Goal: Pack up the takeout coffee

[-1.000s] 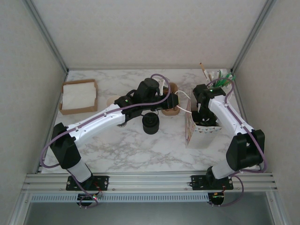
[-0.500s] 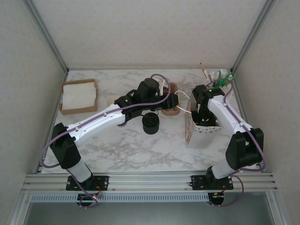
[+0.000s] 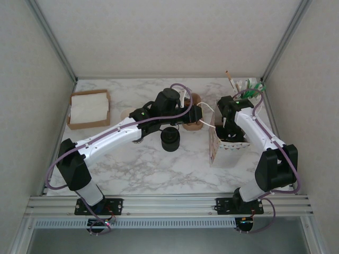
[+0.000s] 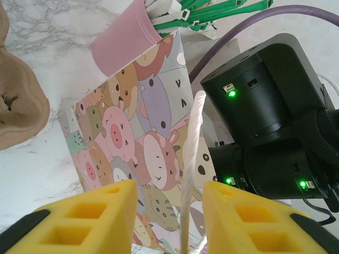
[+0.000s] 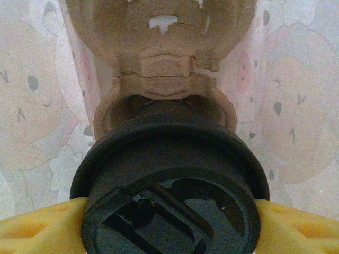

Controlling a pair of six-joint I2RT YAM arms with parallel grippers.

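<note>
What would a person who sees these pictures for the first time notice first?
The paper bag printed with cartoon pigs stands right of the middle of the marbled table, and the right hand is down inside it. There its yellow fingers clasp the takeout coffee, seen as a round black plastic lid, at a brown moulded-pulp carrier. The left hand hovers open beside the bag, the bag's white cord handle between its fingers.
</note>
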